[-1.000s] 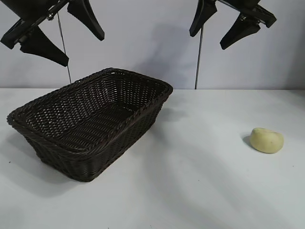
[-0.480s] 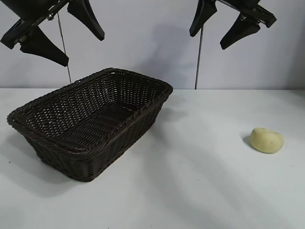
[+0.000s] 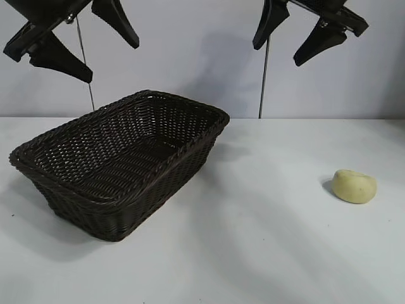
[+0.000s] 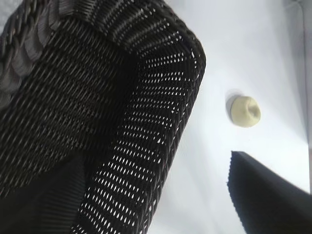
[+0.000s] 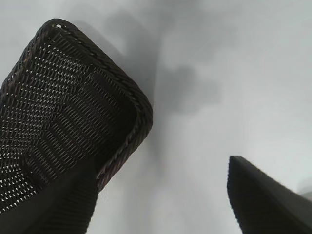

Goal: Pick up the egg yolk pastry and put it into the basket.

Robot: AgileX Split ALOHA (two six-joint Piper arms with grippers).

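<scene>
The pale yellow egg yolk pastry (image 3: 354, 186) lies on the white table at the right; the left wrist view shows the pastry (image 4: 244, 110) beyond the basket's corner. The dark brown wicker basket (image 3: 50, 134) stands at the left with nothing inside; its rim (image 4: 195, 58) and the same basket (image 5: 139, 105) fill much of both wrist views. My left gripper (image 3: 111, 45) hangs open high above the basket's left side. High above the table's middle, left of the pastry, my right gripper (image 3: 277, 54) hangs open. Neither holds anything.
Two thin vertical rods (image 3: 263, 76) stand against the pale back wall. The white table (image 3: 266, 240) stretches bare between the basket and the pastry and in front of both.
The left gripper has shifted very slightly; the right gripper, basket and pastry stay where they were.
</scene>
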